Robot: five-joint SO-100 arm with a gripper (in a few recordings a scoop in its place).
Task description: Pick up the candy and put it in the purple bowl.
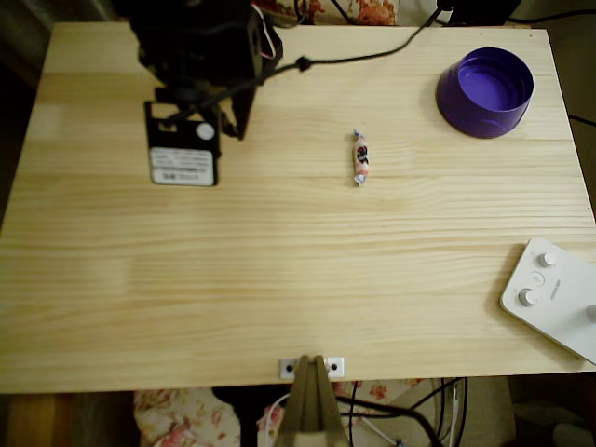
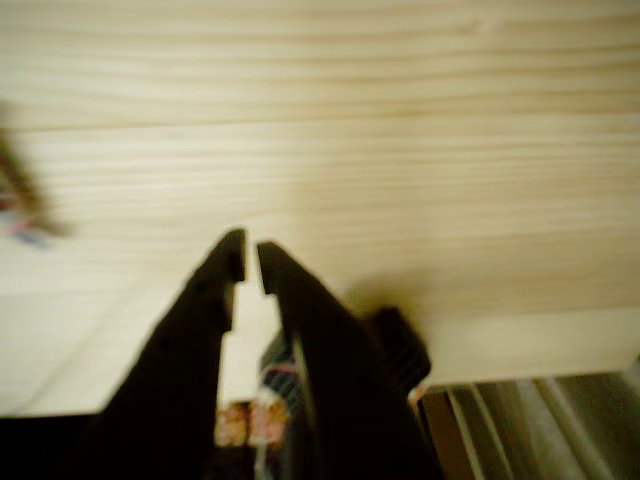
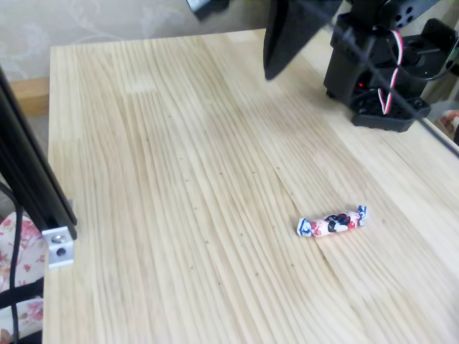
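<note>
Here the candy [image 1: 360, 157] is seen lying flat on the wooden table [image 1: 279, 279], near its middle, well apart from the purple bowl [image 1: 485, 91] at the far right corner. The black gripper [image 2: 250, 262] is held nearly closed, nothing gripped, a thin slit left between its fingertips.

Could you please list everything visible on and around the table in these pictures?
candy: one, whitish-pink with dark and red marks, mid-table, lying flat, apart from all else.
bowl: one, purple, upright, top right corner in the overhead view.
white device: one, with knobs, right edge, lower part in the overhead view.
table: one, pale wood.
metal bracket: one, grey, bottom edge in the overhead view.
cable: one, black, across the top of the table.
arm: one, black, top left in the overhead view.
gripper: one, black, jaws nearly closed, holding nothing.
</note>
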